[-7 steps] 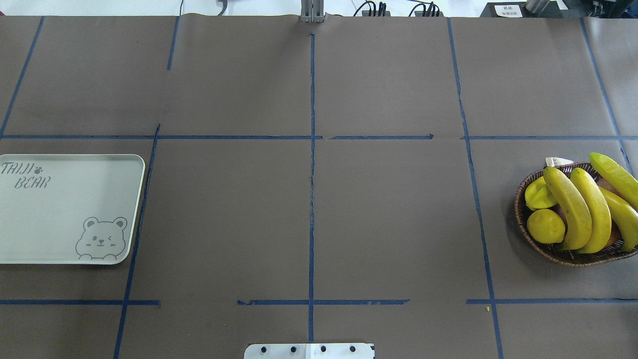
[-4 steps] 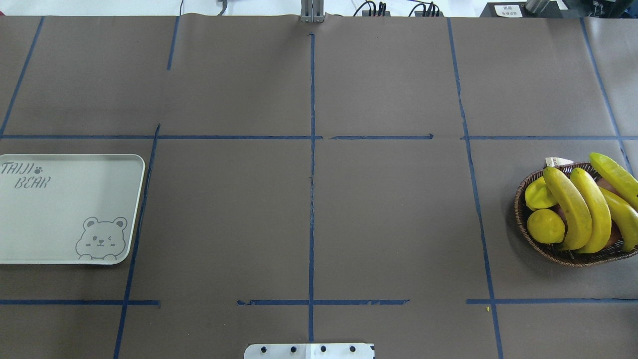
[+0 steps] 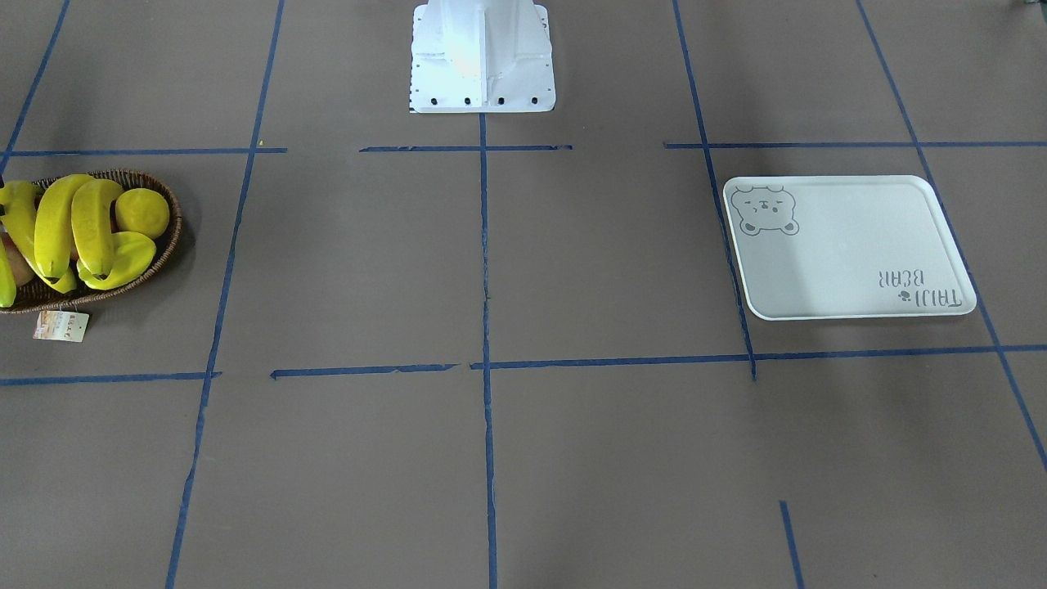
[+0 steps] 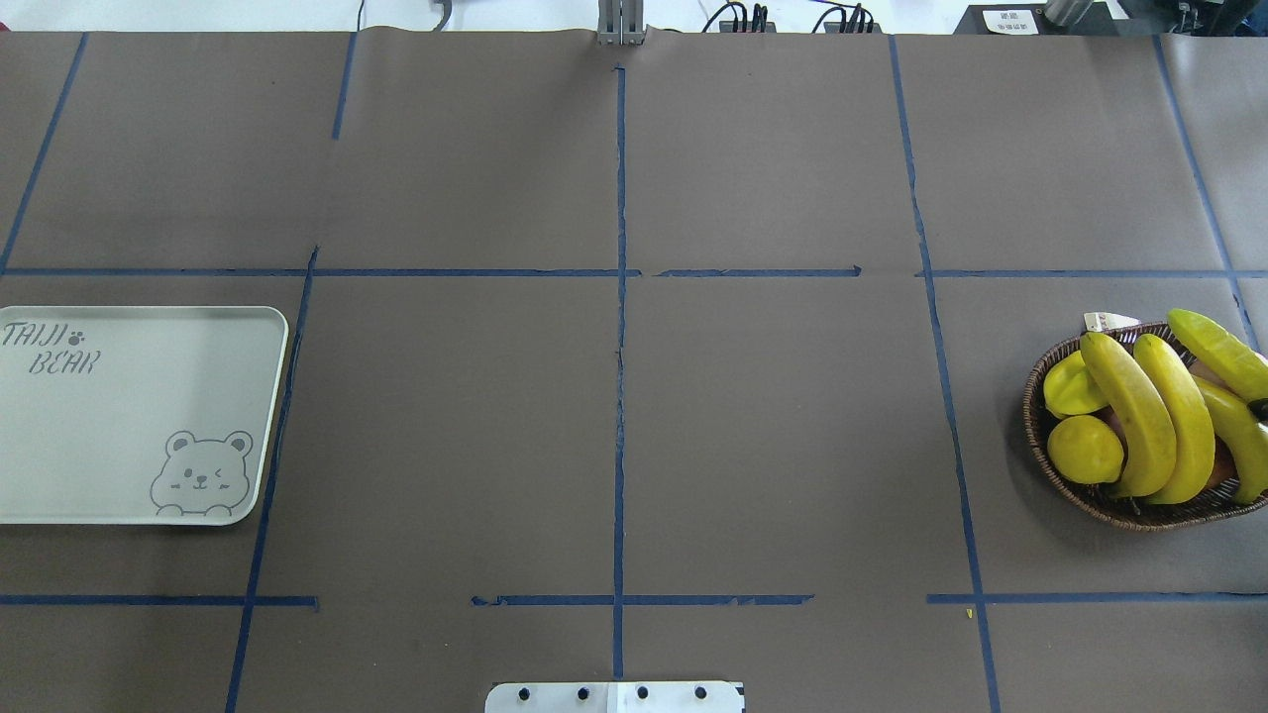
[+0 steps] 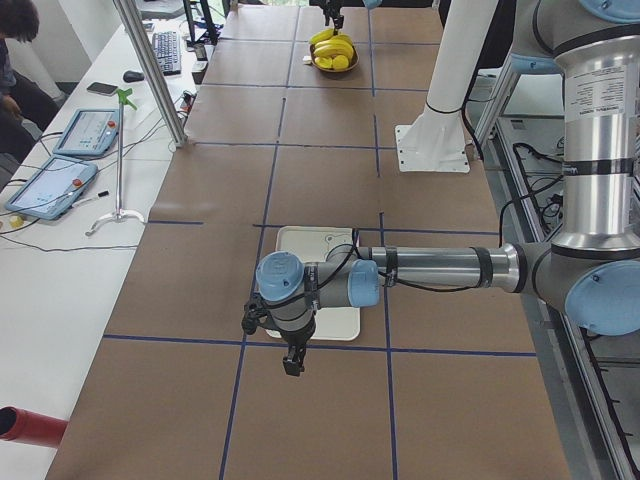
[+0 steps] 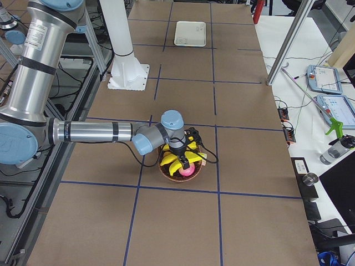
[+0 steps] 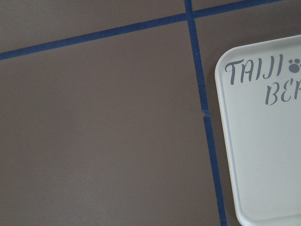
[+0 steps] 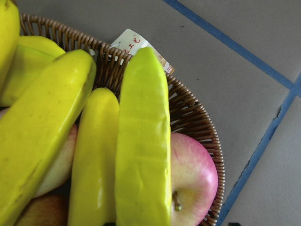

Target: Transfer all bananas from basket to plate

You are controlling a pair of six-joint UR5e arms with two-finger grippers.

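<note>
In the front-facing view, the bananas [image 3: 53,221] are seen lying side by side in the basket [image 3: 175,222] at one end of the table [image 3: 572,458]. A lemon [image 3: 141,213] and a starfruit [image 3: 123,260] are packed beside them, and a paper tag [image 3: 61,325] lies just outside the rim. The plate [image 3: 851,254] is set well apart at the other end, and no banana has been laid on it.

In the overhead view, four bananas can be counted in the basket.

In the exterior left view, the left claw [image 5: 292,362] is held pointing down above the table. The plate lies just behind it, partly under the wrist. Whether its fingers are spread or pressed together cannot be told.

In the exterior right view, the right claw [image 6: 182,159] is held low over the basket, with the bananas directly beneath it. Whether it is spread, pressed together or touching fruit cannot be told.

In the left wrist view, a lettered corner of the plate is seen below and to one side of the claw, with a blue tape line [image 7: 207,122] running along its edge.

In the right wrist view, the bananas are seen close beneath the claw. A greenish banana [image 8: 141,141] lies against an apple [image 8: 195,174], and the tag lies beyond the rim.
</note>
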